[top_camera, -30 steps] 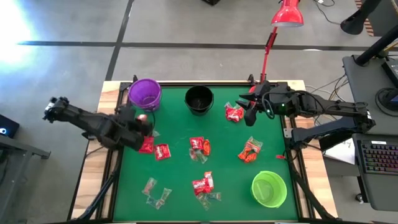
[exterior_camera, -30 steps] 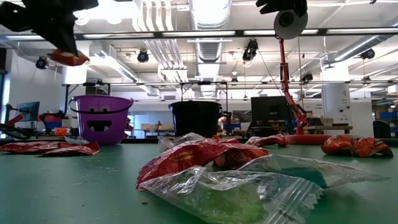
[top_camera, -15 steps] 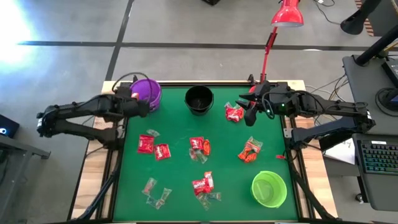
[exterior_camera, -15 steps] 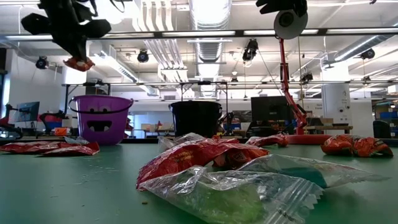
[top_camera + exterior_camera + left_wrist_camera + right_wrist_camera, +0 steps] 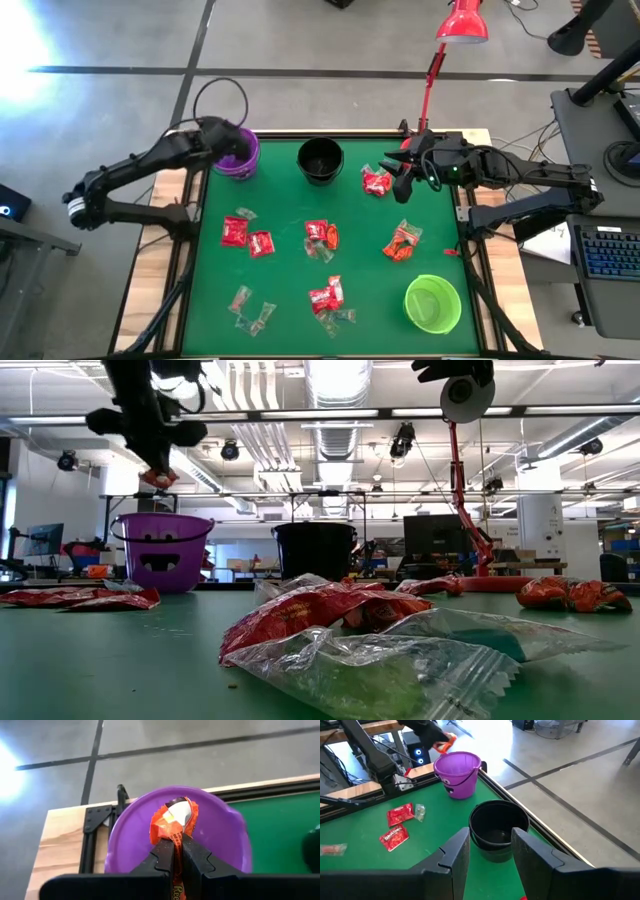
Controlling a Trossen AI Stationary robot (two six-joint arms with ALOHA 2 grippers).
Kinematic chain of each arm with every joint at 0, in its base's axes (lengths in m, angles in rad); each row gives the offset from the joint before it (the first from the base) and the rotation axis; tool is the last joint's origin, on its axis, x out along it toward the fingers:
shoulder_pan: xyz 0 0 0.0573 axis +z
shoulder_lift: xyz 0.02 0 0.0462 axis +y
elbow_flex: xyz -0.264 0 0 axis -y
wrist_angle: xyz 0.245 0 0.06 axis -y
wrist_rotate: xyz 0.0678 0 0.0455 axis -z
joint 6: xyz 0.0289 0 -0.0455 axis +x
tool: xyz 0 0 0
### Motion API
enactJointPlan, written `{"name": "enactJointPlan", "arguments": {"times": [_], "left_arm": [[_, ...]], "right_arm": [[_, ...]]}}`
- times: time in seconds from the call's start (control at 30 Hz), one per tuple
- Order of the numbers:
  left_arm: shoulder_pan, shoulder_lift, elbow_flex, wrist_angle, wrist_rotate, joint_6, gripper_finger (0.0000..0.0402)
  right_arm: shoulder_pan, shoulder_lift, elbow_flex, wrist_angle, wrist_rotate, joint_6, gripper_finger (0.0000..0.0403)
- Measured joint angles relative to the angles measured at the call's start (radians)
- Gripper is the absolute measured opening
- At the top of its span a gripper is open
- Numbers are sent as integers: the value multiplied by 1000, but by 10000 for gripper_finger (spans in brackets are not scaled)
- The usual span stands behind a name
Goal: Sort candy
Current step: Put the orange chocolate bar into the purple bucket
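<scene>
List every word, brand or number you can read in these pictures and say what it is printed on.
"Ree": partial orange lettering, cut off by the picture's edge, on the orange candy wrapper held in the left gripper above the purple bucket.
Red wrappers on the table: print too small to read.
Nothing else readable.

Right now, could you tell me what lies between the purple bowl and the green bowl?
In the high view, red candies lie between the purple bowl and green bowl.
</scene>
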Motion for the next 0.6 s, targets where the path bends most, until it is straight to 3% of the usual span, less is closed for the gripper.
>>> {"name": "enactJointPlan", "arguments": {"times": [0.27,0.6], "left_arm": [[79,105,0,4,40,110,3],[105,172,0,26,68,189,50]], "right_arm": [[0,0,0,-4,0,1,137],[0,0,0,-4,0,11,137]]}}
